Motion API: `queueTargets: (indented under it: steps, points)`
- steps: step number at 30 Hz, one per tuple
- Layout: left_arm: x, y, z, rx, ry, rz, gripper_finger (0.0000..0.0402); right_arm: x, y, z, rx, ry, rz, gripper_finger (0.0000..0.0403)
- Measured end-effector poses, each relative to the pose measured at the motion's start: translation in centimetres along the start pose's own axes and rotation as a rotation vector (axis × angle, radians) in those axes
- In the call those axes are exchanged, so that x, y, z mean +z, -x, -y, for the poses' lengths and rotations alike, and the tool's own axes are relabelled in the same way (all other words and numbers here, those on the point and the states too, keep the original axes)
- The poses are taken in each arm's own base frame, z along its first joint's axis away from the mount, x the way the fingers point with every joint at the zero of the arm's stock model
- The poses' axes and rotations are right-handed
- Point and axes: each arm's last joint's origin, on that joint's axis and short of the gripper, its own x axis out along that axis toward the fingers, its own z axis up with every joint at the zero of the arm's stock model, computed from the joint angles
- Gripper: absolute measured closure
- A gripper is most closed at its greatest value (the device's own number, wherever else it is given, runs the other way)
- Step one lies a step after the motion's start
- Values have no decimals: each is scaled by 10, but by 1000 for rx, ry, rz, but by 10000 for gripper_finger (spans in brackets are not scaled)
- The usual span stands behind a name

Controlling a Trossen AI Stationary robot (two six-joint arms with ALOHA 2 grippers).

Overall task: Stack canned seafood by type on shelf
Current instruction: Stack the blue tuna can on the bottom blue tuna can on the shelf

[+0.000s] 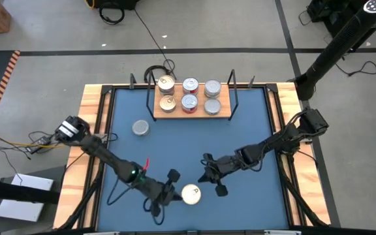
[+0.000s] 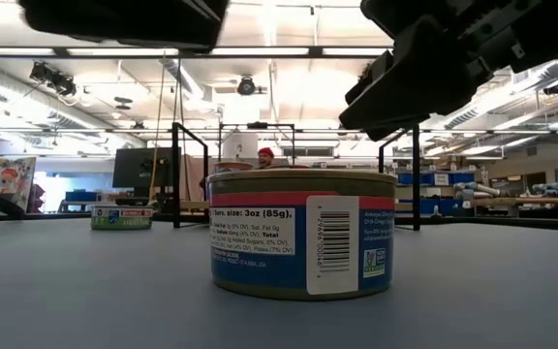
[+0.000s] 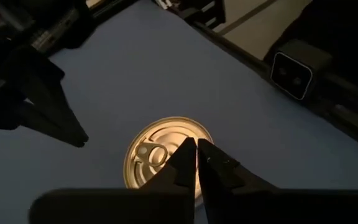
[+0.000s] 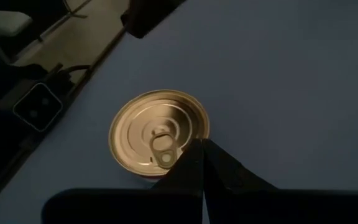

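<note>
- Cans on the counter (image 1: 253,130): one gold-topped can (image 1: 190,194) stands upright at lower centre of the high view, pull-tab up; in the low view its blue label and barcode face the camera.
- Second loose can (image 1: 140,127), silver-topped, sits left of centre in the high view, well apart from the first and below-left of the shelf.
- Shelf (image 1: 222,115): light-wood board with black wire ends at upper centre of the high view, carrying six cans (image 1: 190,85) in two rows of three; gold tops on the left pair, red sides on the middle pair.
- Left tool (image 1: 173,187): just left of the gold-topped can, fingers pressed together, holding nothing; its wrist view shows the tips over the can's lid.
- Right tool (image 1: 214,183): just right of the same can, fingers closed narrow, holding nothing.
</note>
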Motion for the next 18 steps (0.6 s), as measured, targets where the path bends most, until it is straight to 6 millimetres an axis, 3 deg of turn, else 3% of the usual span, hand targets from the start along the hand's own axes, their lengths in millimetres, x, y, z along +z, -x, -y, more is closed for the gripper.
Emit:
queueTargets:
  steps: [10, 18]
  points:
    - [2, 3, 13, 21, -23, -14, 336, -2, 0, -15, -32, -22, 5, 397]
    - [-17, -17, 18, 75, -108, -138, 318, -4, 0, -20, -39, -8, 1, 397]
